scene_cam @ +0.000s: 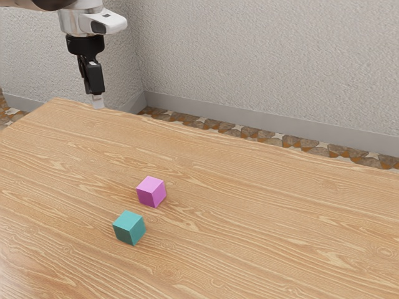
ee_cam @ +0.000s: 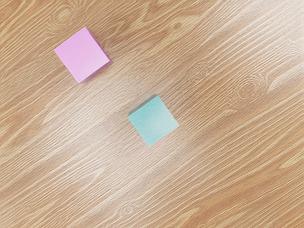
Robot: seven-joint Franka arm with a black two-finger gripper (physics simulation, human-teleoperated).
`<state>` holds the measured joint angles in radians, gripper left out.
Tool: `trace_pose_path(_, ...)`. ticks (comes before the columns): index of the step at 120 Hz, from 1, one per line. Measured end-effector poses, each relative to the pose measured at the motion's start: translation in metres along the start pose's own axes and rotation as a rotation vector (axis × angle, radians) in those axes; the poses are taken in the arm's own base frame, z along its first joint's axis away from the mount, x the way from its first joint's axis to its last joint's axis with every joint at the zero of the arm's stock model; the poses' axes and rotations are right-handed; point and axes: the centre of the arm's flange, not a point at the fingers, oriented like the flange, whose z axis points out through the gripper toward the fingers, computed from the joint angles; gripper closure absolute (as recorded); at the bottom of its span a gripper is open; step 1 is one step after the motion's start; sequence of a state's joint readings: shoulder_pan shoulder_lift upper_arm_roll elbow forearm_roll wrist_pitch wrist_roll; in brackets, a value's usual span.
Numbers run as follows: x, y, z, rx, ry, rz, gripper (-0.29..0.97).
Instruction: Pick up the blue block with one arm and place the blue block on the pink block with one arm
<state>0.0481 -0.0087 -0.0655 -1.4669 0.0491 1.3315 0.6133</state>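
The gripper (scene_cam: 98,103) hangs high above the far corner of the wooden table (scene_cam: 280,205), at the exterior view's upper left, pointing straight down from the arm's white wrist. It is seen side-on, so I cannot tell whether it is open or closed. It holds nothing and is well apart from both blocks.

The teal block (scene_cam: 129,227) (the one the task calls blue) sits flat on the table toward the near edge, in the exterior view's left half. The pink block (scene_cam: 151,191) rests on the table just beside it, slightly farther from the camera and toward the exterior view's right. The two are near each other but not touching; bare wood shows between them. Both sit turned, with a corner toward the camera.

In the wrist view, the teal block (ee_cam: 153,120) lies close to the middle of the wood grain (ee_cam: 228,180), and the pink block (ee_cam: 82,54) is off to one side of it, with a clear gap between them.

Behind the table, a grey textured wall (scene_cam: 262,56) meets a pale baseboard (scene_cam: 268,120) above a strip of stone-patterned floor (scene_cam: 249,132).
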Motion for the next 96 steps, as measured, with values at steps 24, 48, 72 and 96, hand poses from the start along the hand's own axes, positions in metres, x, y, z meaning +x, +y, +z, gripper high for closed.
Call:
trace_pose_path(24, 0.001, 0.001, 0.0, 0.001, 0.001, 0.003, 0.0)
trace_pose_path(48, -0.089, 0.072, -0.129, 0.169, 0.18, -0.037, 0.0)
trace_pose_path(72, -0.155, 0.098, -0.106, 0.138, 0.053, -0.186, 0.0)
trace_pose_path(96, -0.17, 0.117, 0.011, 0.077, -0.095, -0.443, 0.0)
